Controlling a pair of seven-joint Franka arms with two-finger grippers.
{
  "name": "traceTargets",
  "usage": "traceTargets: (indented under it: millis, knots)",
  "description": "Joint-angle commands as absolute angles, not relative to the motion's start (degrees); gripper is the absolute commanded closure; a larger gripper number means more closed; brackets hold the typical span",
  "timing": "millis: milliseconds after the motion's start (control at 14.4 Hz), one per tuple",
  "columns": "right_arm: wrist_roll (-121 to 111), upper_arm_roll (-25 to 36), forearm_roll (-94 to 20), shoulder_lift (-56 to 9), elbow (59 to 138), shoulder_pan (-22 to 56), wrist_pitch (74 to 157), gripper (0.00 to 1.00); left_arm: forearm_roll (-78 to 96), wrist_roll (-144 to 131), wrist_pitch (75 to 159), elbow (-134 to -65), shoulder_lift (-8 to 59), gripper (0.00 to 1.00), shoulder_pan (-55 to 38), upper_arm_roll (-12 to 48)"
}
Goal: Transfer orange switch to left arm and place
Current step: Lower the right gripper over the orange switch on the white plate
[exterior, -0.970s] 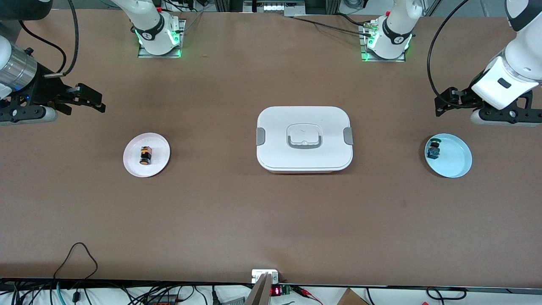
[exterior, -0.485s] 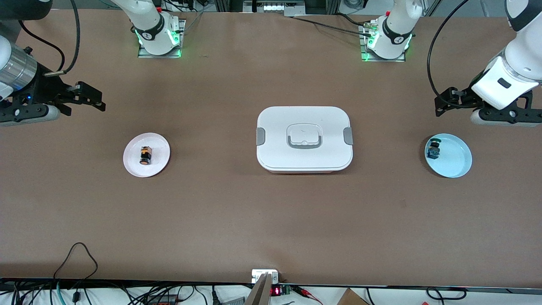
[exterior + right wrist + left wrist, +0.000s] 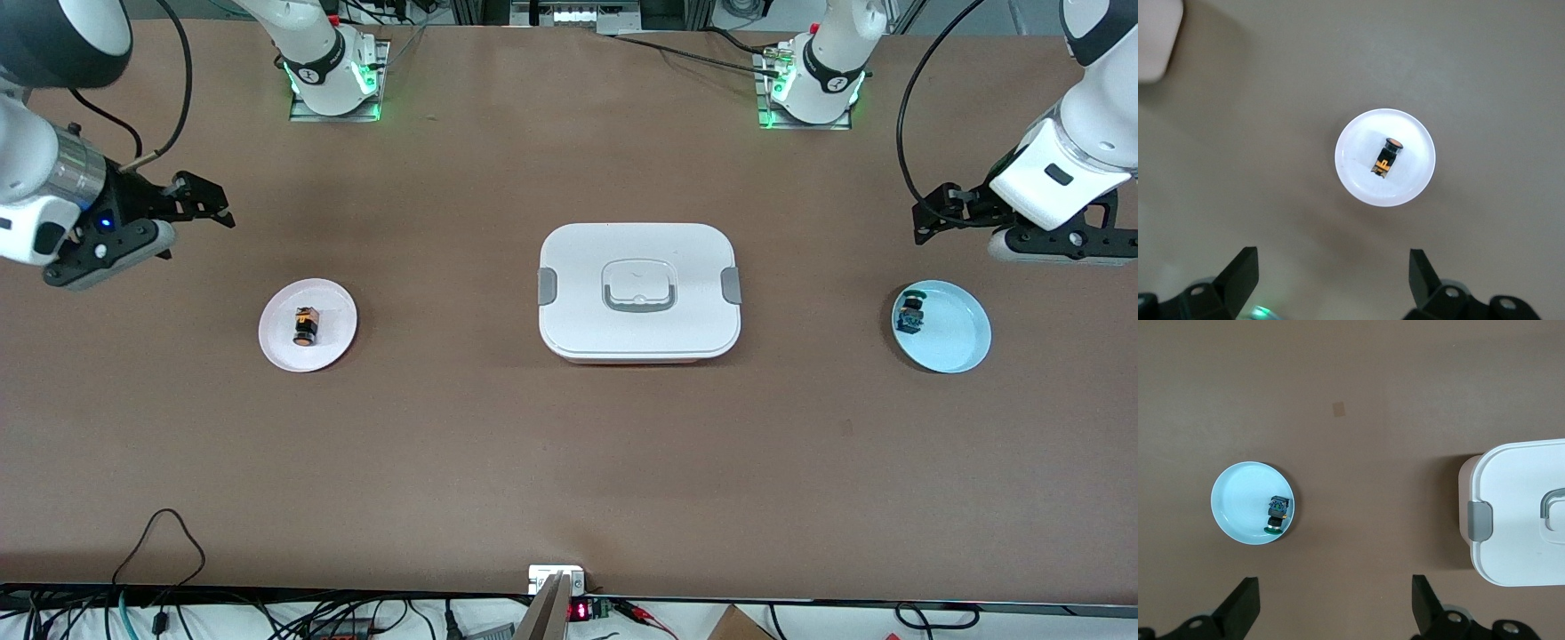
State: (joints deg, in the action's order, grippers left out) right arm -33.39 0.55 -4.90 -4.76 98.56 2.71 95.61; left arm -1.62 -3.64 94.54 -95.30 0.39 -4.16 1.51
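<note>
I was lining up the pickup: right gripper [image 3: 203, 203] spread wide and empty, upper left of frame, orange switch [image 3: 305, 326] lying on its white plate [image 3: 277, 342] below. Left gripper [image 3: 929, 220] waited open, upper right. Next I needed to descend, staying off the box [image 3: 638, 291].

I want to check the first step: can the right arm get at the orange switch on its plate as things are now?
Probably yes. The orange switch lies alone on the white plate, nothing over it. The open right gripper is up above the table near it; the box is off at the table's middle.
</note>
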Motion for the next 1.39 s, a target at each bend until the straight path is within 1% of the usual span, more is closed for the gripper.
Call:
traceTargets:
  millis: [0,208,416,624,693,970,1317]
  knots:
    - [-49.3,0.3,-4.7,-8.6,100.0,0.4,99.3,0.0,-1.7,-4.0,93.2,-93.3,1.3,0.0,-4.7,1.3]
    - [-59.6,0.3,-3.5,-13.3,100.4,0.2,102.3,0.0,-1.7,-4.0,93.2,-93.3,1.3,0.0,-4.7,1.3]
    - [-69.9,0.3,-2.7,-16.3,104.0,0.3,110.2,0.0,-1.7,-4.0,93.2,-93.3,1.3,0.0,-4.7,1.3]
    - [-73.5,0.2,2.3,-16.4,110.1,1.0,119.2,0.0,-1.7,-4.0,93.2,-93.3,1.3,0.0,-4.7,1.3]
    - [-74.5,0.1,2.5,-16.4,112.0,1.2,121.5,0.0,-1.7,-4.0,93.2,-93.3,1.3,0.0,-4.7,1.3]
    - [-76.1,0.1,3.3,-16.2,119.7,2.6,135.8,0.0,-1.7,-4.0,93.2,-93.3,1.3,0.0,-4.7,1.3]
    - [-77.0,0.1,3.4,-18.7,123.8,4.9,145.3,0.0,-1.7,-4.0,93.2,-93.3,1.3,0.0,-4.7,1.3]
